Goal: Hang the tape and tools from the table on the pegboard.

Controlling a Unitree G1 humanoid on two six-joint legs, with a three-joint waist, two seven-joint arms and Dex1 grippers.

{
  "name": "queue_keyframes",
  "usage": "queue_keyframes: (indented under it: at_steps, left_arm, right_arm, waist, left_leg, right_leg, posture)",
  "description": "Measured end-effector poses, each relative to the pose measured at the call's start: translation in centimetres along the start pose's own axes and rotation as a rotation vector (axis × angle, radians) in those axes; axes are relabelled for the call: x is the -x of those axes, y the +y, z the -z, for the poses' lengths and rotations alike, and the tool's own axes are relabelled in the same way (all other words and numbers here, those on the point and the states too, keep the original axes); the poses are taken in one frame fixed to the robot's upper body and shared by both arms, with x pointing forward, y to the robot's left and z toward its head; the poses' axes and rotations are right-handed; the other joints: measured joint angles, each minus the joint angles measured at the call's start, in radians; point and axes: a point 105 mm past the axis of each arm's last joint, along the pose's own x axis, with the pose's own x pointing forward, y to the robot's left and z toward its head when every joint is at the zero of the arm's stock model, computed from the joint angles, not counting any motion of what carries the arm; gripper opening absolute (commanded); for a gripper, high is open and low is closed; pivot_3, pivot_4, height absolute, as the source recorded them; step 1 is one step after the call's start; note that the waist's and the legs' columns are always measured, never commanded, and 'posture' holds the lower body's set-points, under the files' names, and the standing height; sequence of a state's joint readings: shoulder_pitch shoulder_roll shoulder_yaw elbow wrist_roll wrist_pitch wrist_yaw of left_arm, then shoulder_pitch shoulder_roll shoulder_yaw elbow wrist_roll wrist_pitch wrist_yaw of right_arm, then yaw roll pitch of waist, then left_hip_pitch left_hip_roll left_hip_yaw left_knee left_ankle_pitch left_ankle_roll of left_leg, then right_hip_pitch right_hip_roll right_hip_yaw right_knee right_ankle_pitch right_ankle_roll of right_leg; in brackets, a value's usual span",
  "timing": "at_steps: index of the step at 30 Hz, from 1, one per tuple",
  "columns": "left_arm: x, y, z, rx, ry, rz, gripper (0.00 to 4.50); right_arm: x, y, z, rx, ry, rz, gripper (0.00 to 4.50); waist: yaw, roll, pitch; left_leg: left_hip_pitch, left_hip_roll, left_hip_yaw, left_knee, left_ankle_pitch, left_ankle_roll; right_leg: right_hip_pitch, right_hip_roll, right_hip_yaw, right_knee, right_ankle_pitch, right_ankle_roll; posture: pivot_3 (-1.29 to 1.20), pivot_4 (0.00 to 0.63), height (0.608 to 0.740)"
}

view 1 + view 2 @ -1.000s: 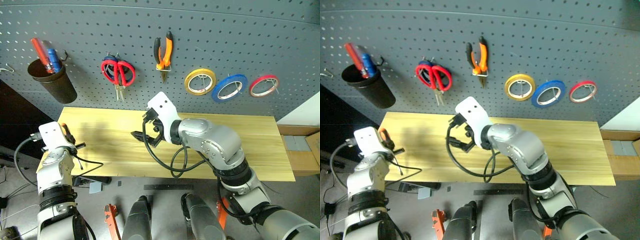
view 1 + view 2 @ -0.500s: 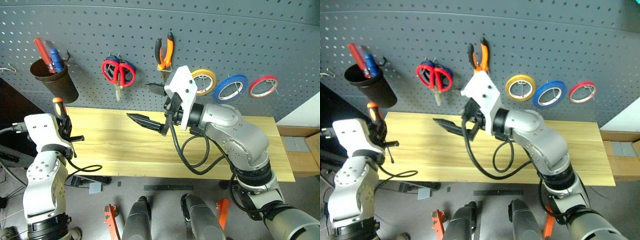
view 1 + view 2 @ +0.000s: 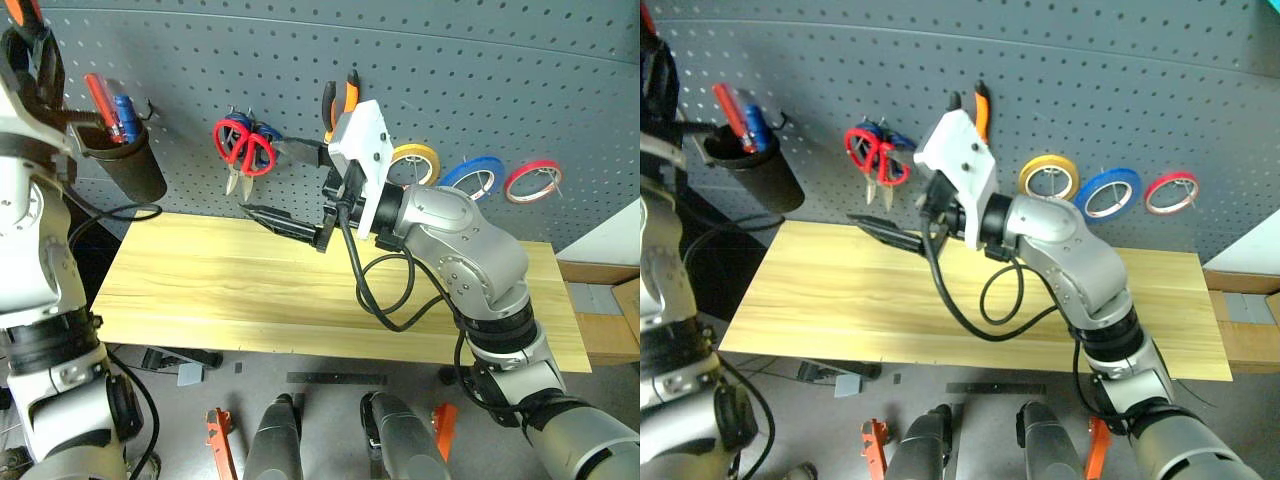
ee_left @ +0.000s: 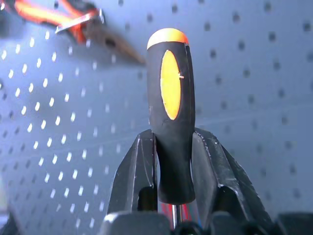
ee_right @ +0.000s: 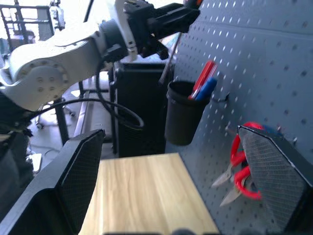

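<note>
Left pincer raised, clamping screwdriver near pegboard, cup

The left gripper is rising from low beside the table edge to high in front of the pegboard, carrying the screwdriver clamped between its fingers. The orange-tipped handle, which was pointing up just off the table's far-left corner, is now standing above the black cup, with the shaft hanging below the gripper toward the cup's mouth in the right wrist view.

The right gripper is lifting too, from well over the tabletop to a spot beside the red-handled scissors. It is turning as it goes, so its wide-spread fingers are pointing sideways along the board.
</note>
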State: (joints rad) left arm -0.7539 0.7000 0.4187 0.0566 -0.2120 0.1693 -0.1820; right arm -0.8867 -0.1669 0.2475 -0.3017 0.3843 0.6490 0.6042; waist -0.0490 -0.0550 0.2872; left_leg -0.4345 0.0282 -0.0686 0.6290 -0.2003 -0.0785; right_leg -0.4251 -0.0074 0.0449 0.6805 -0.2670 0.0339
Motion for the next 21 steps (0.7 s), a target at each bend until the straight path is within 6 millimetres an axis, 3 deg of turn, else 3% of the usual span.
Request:
queue_keyframes:
  at_steps: [6, 10, 14, 21]
  left_arm:
    - [-2.4, -0.3, 1.7, -0.017, -0.018, 0.021, 0.63]
    - [-2.4, -0.2, 4.5, -0.002, 0.036, 0.000, 0.63]
    - [-1.8, -0.4, 5.9, -0.001, 0.054, -0.020, 0.63]
    - [-0.1, 0.5, 7.5, -0.020, 0.090, -0.082, 2.94]
  right_arm:
    - [-0.5, -0.6, 0.2, -0.004, -0.009, 0.036, 4.50]
    - [-0.6, -0.6, 0.2, 0.000, -0.010, 0.041, 4.50]
    - [-0.6, -0.7, 0.2, 0.000, -0.011, 0.051, 4.50]
    - [-0.3, -1.1, -0.2, -0.014, -0.032, 0.064, 4.50]
  waist:
    - [-0.001, 0.000, -0.001]
    - [-0.004, 0.000, -0.001]
    - [-0.007, 0.000, -0.001]
    - [-0.008, -0.002, -0.003]
  left_leg:
    - [0.000, 0.000, 0.000, 0.000, 0.000, -0.001]
    - [0.000, 0.000, 0.000, 0.000, 0.000, -0.001]
    - [-0.001, 0.000, 0.000, 0.001, 0.000, -0.001]
    - [-0.001, 0.000, 0.000, 0.001, 0.001, -0.001]
  right_leg:
    - [0.000, 0.000, -0.001, 0.000, 0.000, -0.001]
    - [0.000, 0.000, -0.001, 0.000, 0.000, -0.001]
    - [0.000, -0.001, -0.002, 0.000, 0.000, -0.001]
    - [0.000, -0.001, -0.002, 0.002, 0.001, -0.001]
  posture:
    - [-0.04, 0.158, 0.740]
    - [-0.06, 0.165, 0.740]
    - [-0.07, 0.168, 0.740]
    - [-0.06, 0.160, 0.740]
